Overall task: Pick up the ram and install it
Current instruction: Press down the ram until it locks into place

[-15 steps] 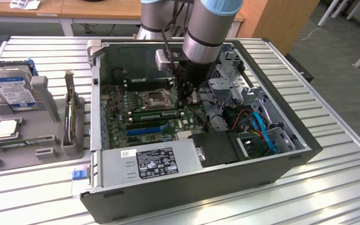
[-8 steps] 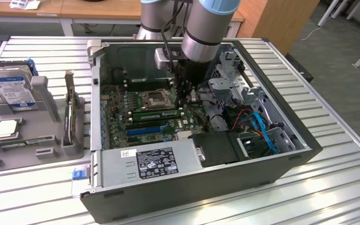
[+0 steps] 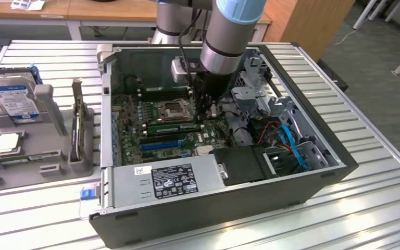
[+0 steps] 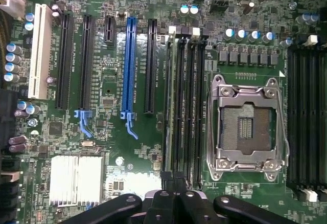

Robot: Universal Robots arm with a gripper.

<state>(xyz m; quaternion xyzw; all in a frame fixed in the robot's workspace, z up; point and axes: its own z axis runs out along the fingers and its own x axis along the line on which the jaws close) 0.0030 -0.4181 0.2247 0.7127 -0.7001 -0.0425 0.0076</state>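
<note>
The ram (image 4: 171, 106) shows edge-on as a thin pale green stick. It lies along the memory slot farthest from the empty processor socket (image 4: 249, 124). My gripper (image 4: 172, 193) is shut, its black fingers (image 4: 166, 198) meeting over the near end of that stick. Whether the stick is fully seated in the slot I cannot tell. In the exterior view the gripper (image 3: 207, 117) reaches down inside the open computer case (image 3: 325, 172), just beside the socket (image 3: 172, 110).
Black memory slots (image 4: 196, 106) lie beside the stick, and more (image 4: 306, 116) past the socket. A blue card slot (image 4: 129, 65) and a silver heatsink (image 4: 75, 179) are nearby. Outside the case, a grey fixture (image 3: 47, 166) holds a hard drive (image 3: 16, 99). The power supply (image 3: 165, 179) fills the case's near side.
</note>
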